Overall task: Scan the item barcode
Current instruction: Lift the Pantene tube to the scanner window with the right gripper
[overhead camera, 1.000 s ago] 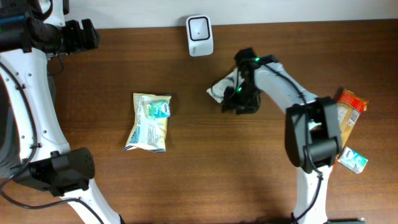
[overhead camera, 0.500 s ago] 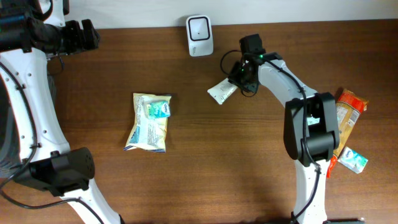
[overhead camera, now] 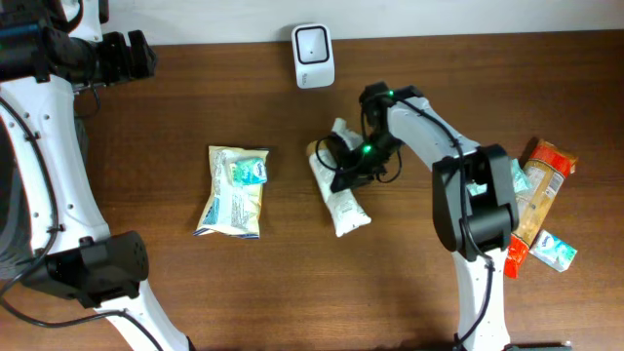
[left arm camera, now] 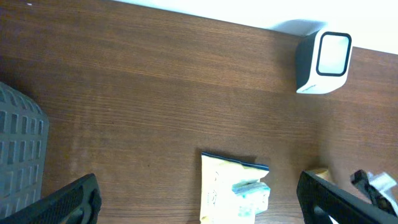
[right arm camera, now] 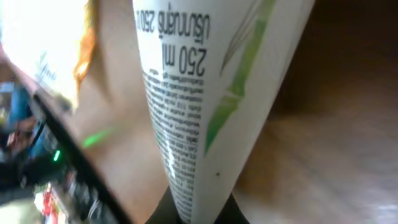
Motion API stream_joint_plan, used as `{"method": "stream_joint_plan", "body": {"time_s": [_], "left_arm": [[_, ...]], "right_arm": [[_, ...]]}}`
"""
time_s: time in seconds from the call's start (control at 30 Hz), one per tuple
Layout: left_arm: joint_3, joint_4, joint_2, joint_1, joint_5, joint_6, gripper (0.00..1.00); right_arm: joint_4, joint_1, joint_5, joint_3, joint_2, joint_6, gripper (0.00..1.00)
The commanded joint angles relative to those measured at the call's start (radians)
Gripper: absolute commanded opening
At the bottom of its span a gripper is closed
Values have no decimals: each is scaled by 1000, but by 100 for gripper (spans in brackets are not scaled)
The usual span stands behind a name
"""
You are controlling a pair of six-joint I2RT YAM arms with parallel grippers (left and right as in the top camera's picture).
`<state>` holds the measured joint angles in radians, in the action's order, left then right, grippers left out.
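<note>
Overhead: right pincer [overhead camera: 353,164] is pinching the white tube [overhead camera: 341,200] mid-desk, at 6 o'clock from the scanner [overhead camera: 313,44]. The tube's long axis is running 12-to-6, and the narrower end appears to be at 12. Left pincer [overhead camera: 141,54] is sitting at 10 o'clock.

Left wrist: its fingers are standing spread.

Right wrist: the tube is tapering toward the jaws, and no barcode is showing.

Risk: the tube could be slipping or swinging in this pinch, or the code could be facing away from the scanner.

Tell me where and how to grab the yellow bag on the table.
Pinch the bag by a short end seam, probably the one toward the scanner, coming straight down from above. It lies flat on the table, so the flattened seam offers a thin lip; its middle looks too broad.
</note>
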<state>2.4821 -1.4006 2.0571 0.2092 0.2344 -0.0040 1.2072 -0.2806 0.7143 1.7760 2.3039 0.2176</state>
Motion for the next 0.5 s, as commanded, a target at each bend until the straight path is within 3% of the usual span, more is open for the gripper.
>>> {"method": "stream_joint_plan", "body": {"time_s": [0.0, 0.13, 0.23, 0.3, 0.47], "left_arm": [[2, 0, 7, 3, 1, 8, 99], [2, 0, 7, 3, 0, 8, 99], [2, 0, 7, 3, 0, 8, 99], [2, 0, 7, 3, 1, 8, 99], [2, 0, 7, 3, 1, 8, 99]], "right_arm": [[133, -17, 122, 220, -27, 185, 4], [391, -57, 192, 605, -30, 319, 4], [492, -80, 210, 870, -31, 317, 4], [491, -100, 213, 956, -52, 306, 4], [479, -114, 95, 964, -66, 306, 4]]}}
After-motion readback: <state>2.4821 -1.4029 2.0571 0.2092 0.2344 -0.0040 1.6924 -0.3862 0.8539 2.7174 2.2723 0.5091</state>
